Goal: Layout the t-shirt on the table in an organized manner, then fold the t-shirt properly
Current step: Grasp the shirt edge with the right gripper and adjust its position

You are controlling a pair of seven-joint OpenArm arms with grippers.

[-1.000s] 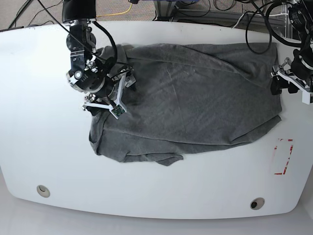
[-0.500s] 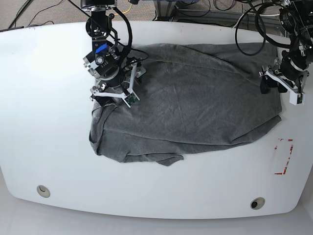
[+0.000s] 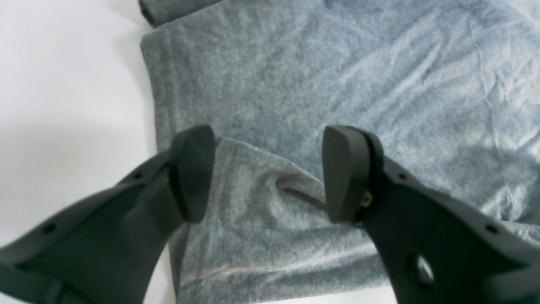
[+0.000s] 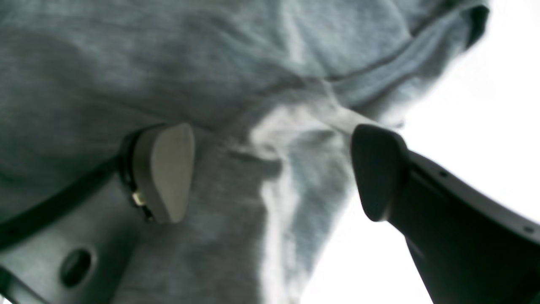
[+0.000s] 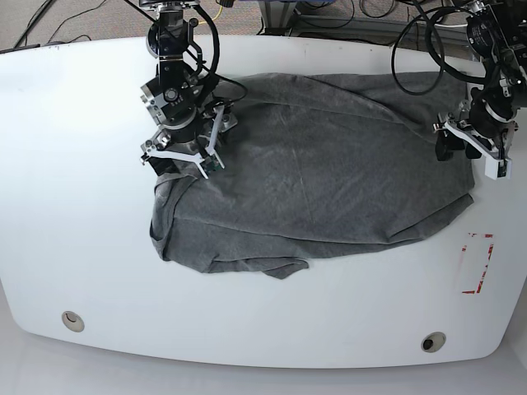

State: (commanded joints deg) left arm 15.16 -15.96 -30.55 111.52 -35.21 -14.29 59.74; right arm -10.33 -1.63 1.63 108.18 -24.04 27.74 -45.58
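A: Status on the t-shirt [image 5: 321,164]?

B: Lying mid-table [image 5: 74,239], spread but rumpled. Near hem bunched and curled under, one side edge rolled. Not flat yet, no fold started.

A: Grippers?

B: Both spread wide, nothing clamped. Right gripper [image 5: 183,156] sits over the shirt's edge on the base view's left, straddling a raised ridge of cloth [image 4: 270,169]. Left gripper [image 5: 471,150] is at the opposite edge, jaws either side of a small pucker [image 3: 270,185].

A: Remaining?

B: My read: layout half done. Still need to pinch both edges, pull flat, then all the folding.
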